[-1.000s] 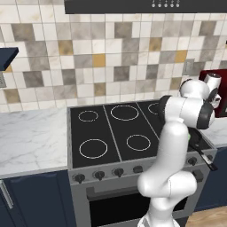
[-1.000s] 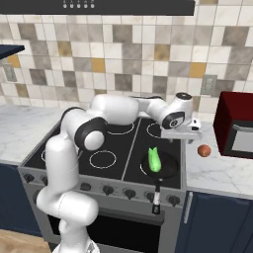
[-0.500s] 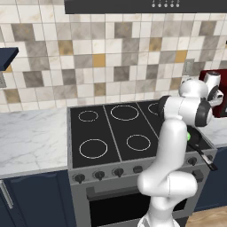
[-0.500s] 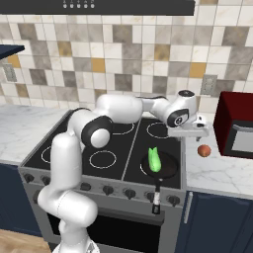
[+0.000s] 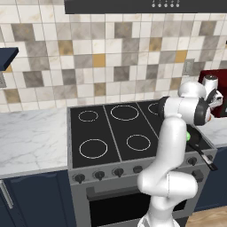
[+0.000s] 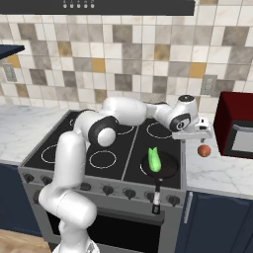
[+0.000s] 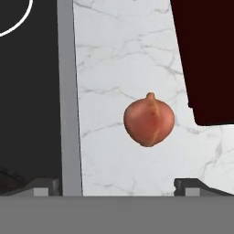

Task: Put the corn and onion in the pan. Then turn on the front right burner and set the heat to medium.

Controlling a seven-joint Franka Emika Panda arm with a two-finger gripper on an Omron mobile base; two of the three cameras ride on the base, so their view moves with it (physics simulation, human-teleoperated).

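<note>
Gripper (image 6: 199,132) hangs spread wide above the onion (image 7: 149,120), whose pointed tip faces the cooktop's rear.

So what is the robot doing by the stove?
The robot is cooking. The green corn already lies in the black pan on the stove. Now the arm has reached over to the marble counter on the right, and its end effector hangs open above the little reddish onion, which sits beside a dark red appliance. The onion is not picked up yet.
</note>
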